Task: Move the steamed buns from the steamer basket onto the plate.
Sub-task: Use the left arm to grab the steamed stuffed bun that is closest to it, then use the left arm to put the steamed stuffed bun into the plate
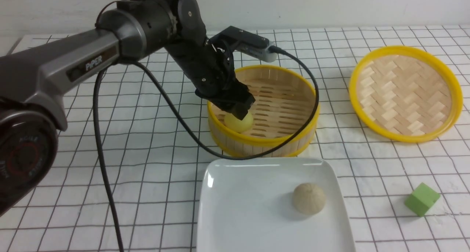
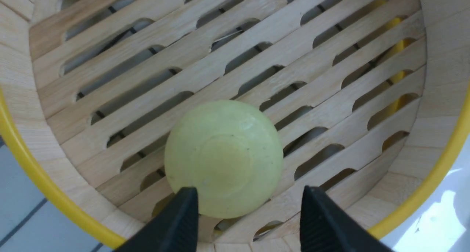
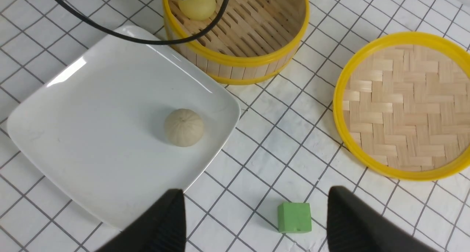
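The left gripper [image 2: 249, 195] reaches down inside the steamer basket [image 1: 271, 143], its 2 fingers [image 2: 183, 222] partly open and gripping nothing. The yellow bun [image 2: 224, 158] sits dome-up on the slatted floor close to the basket's wall, on the side nearer the left arm. In the left wrist view 1 fingertip overlaps the bun's edge while the other stands clear of it. Whether that first finger touches the bun, I cannot tell.

The pleated bun [image 1: 309, 198] is out of the basket and lies on the white plate [image 1: 235, 215], toward its right side. The plate sits just in front of the basket, on a cloth [image 1: 154, 153] printed with a grid. A black cable [image 1: 176, 114] from the left arm hangs across the basket's front rim.

The right gripper [image 3: 255, 195] hovers above the cloth with its fingers far apart and nothing between them. Below it are the plate's corner and a green cube [image 1: 422, 199].

The woven lid [image 1: 404, 92] lies to the right of the basket, well apart from it.
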`<action>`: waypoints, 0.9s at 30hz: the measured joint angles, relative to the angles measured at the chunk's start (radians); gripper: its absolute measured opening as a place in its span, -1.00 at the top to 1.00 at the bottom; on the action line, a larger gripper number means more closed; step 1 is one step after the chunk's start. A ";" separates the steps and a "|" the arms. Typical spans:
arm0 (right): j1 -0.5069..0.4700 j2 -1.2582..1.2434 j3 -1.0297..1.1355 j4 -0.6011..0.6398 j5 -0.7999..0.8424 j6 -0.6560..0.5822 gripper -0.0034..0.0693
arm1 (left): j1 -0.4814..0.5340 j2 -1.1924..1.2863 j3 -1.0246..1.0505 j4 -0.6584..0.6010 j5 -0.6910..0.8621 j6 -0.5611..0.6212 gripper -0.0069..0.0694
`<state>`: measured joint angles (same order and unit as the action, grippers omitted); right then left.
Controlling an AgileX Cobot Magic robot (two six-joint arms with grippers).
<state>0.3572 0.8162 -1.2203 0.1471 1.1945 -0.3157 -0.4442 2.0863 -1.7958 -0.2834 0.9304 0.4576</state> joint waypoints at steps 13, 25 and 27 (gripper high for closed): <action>0.000 0.000 0.000 0.001 0.001 0.000 -0.48 | 0.000 0.063 0.000 -0.060 -0.102 0.105 -0.19; 0.000 0.000 0.000 0.005 0.003 0.000 -0.48 | 0.000 0.079 -0.001 0.033 -0.112 0.104 0.76; 0.000 0.000 0.000 0.005 0.004 0.000 -0.48 | 0.000 0.080 -0.001 0.032 -0.115 0.089 0.78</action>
<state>0.3572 0.8162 -1.2203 0.1519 1.1985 -0.3157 -0.4442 2.1665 -1.7966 -0.2513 0.8151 0.5471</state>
